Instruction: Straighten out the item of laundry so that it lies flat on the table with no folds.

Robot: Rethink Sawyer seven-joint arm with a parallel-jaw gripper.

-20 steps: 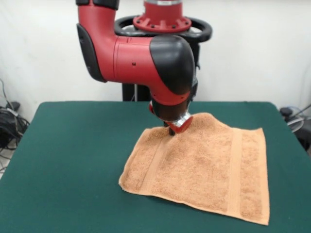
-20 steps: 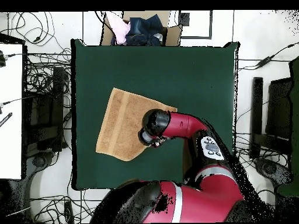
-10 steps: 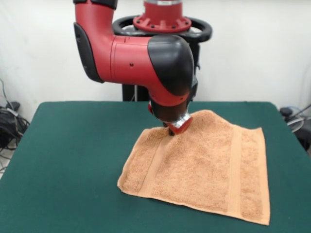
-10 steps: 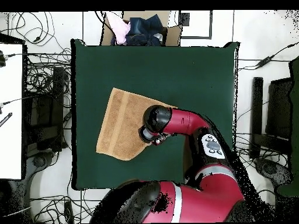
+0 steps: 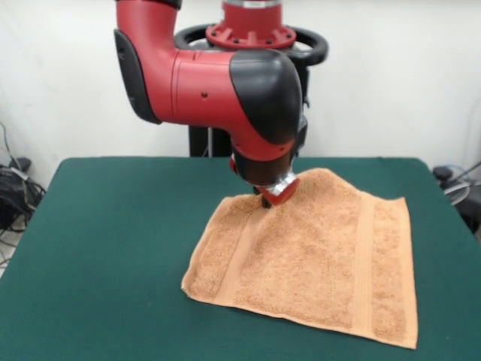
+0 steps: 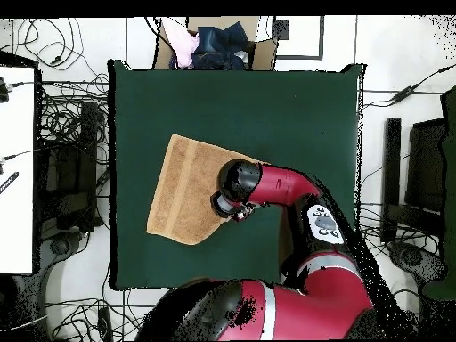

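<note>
You see the towel [image 5: 316, 259] lying on the green table [image 5: 113, 248], and I use the towel as the landmark for all places. In the front view, the gripper [image 5: 269, 199] stands at the far edge of the towel, near its far left part, and its tip touches the cloth there. The red and black arm [image 5: 218, 75] comes down on this point from above. Around the tip the cloth rises a little into a soft hump, and from there it slopes down toward the near edge. The rest of the towel looks mostly spread out. One woven band runs close to its left edge and another one close to its right edge.

You cannot tell from these pictures if the gripper is wide, narrow or pinching the cloth, because the wrist hides the fingers.

In the overhead view, the towel [image 6: 183, 191] lies on the left half of the table [image 6: 294, 107], and the black wrist of the arm [image 6: 239, 185] covers its right side. Beyond the table edge, above the towel, stands an open box [image 6: 214, 44] with dark and pink cloth inside.
</note>
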